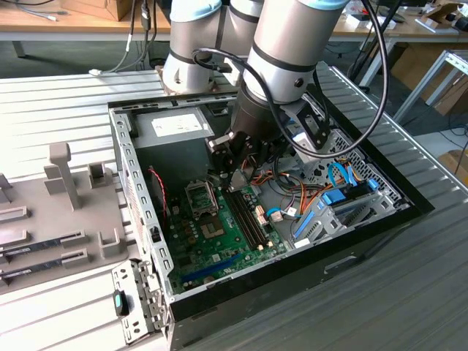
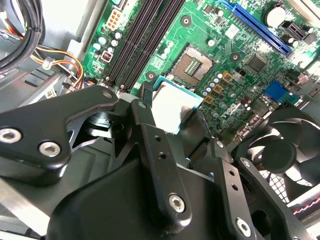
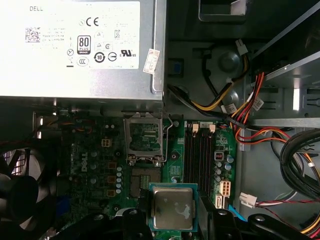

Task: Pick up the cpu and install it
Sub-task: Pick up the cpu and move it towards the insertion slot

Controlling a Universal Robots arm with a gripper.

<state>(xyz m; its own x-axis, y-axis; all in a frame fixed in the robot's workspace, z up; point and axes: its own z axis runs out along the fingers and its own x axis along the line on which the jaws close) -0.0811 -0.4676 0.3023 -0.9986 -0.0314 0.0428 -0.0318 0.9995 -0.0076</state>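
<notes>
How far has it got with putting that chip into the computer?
Done: the pick-up. The tool is shut on the cpu, gripping it by two opposite edges. In hand: the carry. The first wrist view has the cpu held above the green motherboard, close to the socket but not over it. Left: the seating. The socket is empty and its metal frame stands flipped open.

Silver-grey arm (image 1: 281, 44), looped black cable (image 1: 382, 73), black end effector (image 1: 238, 175), silver screws (image 2: 176, 202)
</notes>
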